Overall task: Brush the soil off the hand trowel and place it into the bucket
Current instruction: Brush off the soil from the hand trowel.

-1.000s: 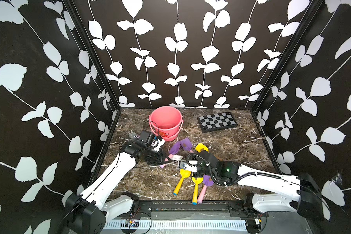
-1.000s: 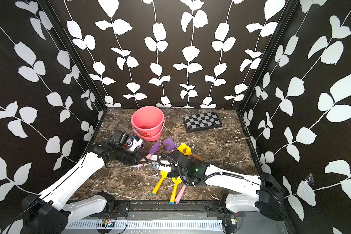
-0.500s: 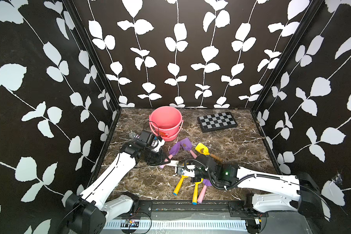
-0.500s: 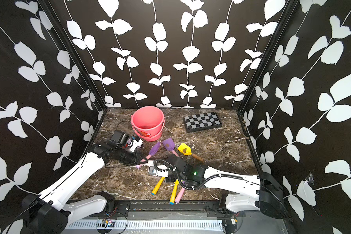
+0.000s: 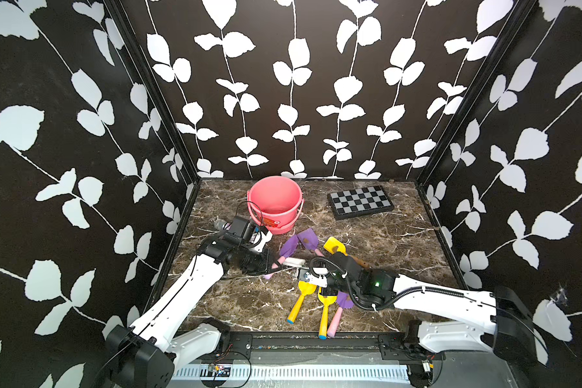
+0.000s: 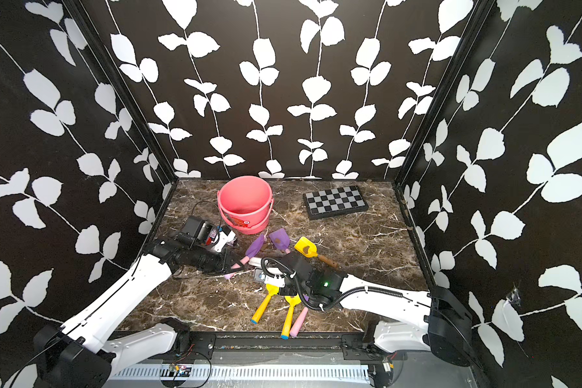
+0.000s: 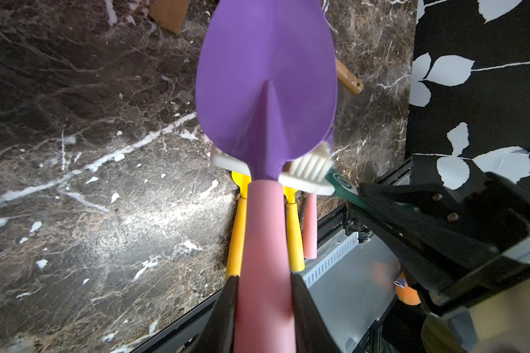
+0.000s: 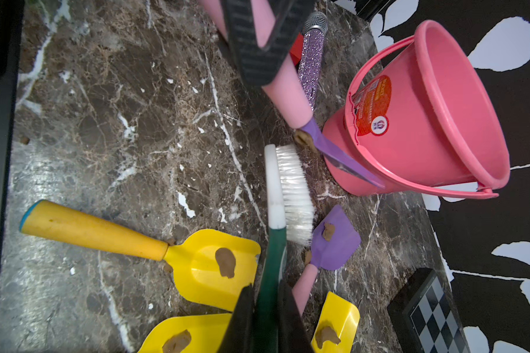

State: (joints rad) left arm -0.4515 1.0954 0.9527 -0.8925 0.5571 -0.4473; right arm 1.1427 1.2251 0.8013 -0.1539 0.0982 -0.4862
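The bucket (image 5: 284,221) is left near the left gripper (image 7: 263,282), which is clamped on the handle of the purple trowel (image 7: 266,76). The brush (image 8: 294,189), pinched in the right gripper (image 8: 266,293), is now swung in against the blade's neck (finally), so the soil (image 8: 303,139) stuck there is presumably scrubbed next.

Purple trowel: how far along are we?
Done: left tool has the purple trowel lifted by its pink handle; right tool holds the brush. In hand: brushing, bristles near the blade's neck, where a soil lump clings. Remaining: clear that lump, then drop the trowel in the bucket, which looks empty.
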